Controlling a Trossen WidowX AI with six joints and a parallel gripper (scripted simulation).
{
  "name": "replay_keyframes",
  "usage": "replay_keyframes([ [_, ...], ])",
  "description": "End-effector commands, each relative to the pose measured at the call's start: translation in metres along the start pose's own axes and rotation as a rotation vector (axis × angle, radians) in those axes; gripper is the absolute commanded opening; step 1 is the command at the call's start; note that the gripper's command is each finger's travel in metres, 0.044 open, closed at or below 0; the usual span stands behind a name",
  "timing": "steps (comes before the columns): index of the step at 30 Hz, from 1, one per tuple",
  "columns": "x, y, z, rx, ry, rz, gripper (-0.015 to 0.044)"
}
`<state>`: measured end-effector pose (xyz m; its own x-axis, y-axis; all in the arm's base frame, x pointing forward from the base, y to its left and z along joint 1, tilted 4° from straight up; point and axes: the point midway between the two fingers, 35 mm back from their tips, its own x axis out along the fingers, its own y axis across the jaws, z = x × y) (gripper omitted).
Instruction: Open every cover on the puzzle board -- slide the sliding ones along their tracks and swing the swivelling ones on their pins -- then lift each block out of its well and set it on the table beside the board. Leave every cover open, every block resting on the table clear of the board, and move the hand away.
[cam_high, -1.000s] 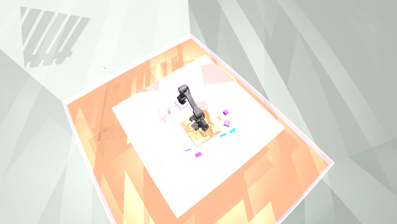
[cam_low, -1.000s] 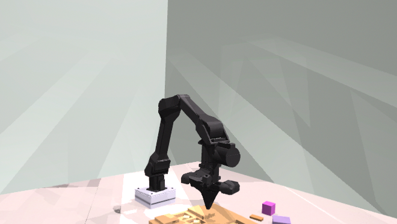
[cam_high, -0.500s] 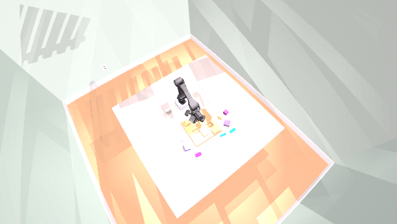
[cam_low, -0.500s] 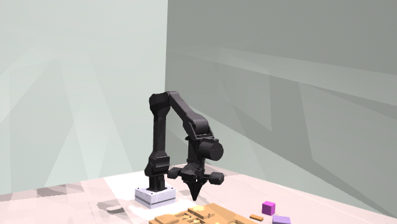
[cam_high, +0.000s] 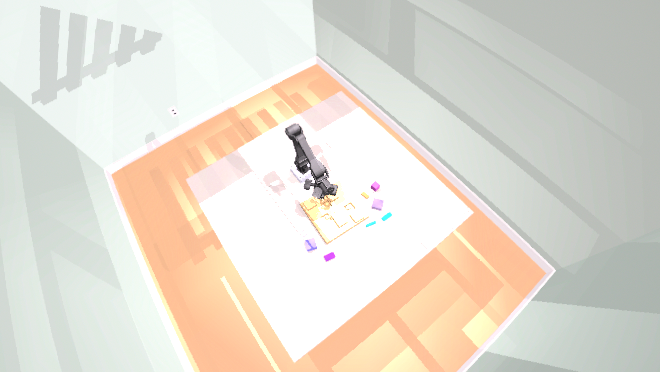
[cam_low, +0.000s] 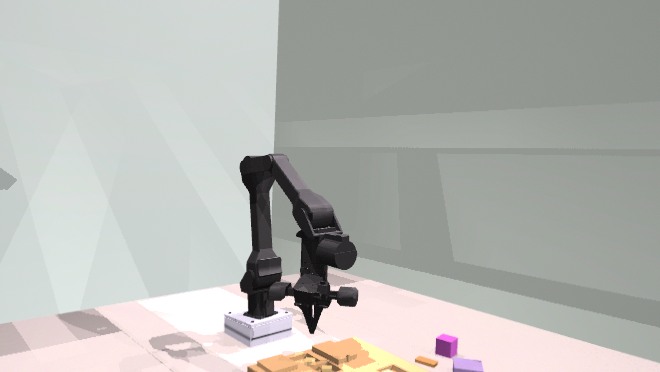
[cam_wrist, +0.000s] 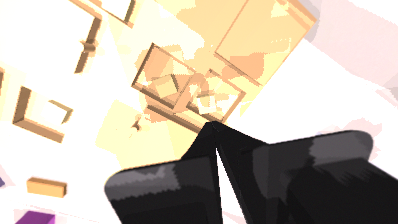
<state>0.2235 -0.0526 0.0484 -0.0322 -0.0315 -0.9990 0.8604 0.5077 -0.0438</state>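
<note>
Puzzle board (cam_high: 336, 217), tan and yellow, lies near the middle of the white table (cam_high: 280, 300) as we look from the top view. We see the dark arm (cam_high: 306, 157) reaching from its base to the board's near edge, with the gripper (cam_high: 327, 194) over that edge. Blocks sit on the table off the board: a magenta block (cam_high: 375, 186), a small orange block (cam_high: 365, 195), a lilac block (cam_high: 377, 204) and two cyan blocks (cam_high: 386, 216) on one side, a pale violet block (cam_high: 310, 245) and another magenta one (cam_high: 329, 256) on the other.

From the exterior view, we see the arm (cam_low: 260, 235) standing on a pale base (cam_low: 258, 326). The gripper (cam_low: 312, 327) points straight down, fingers pressed together with nothing between them, its tip hanging above the board (cam_low: 345, 357) near its back edge.

Through the wrist view, we see the closed fingers meeting at a point over the board (cam_wrist: 135, 135), above an open framed well (cam_wrist: 170, 82). We cannot tell what lies inside it.
</note>
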Motion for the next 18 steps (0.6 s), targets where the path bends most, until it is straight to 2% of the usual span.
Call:
replay_keyframes([
  [1, 0.016, -0.003, -0.003, -0.007, 0.011, -0.009, 0.0000],
  [8, 0.045, -0.003, -0.003, -0.007, 0.011, -0.009, 0.0000],
  [18, 0.051, -0.003, -0.003, -0.007, 0.011, -0.009, 0.0000],
])
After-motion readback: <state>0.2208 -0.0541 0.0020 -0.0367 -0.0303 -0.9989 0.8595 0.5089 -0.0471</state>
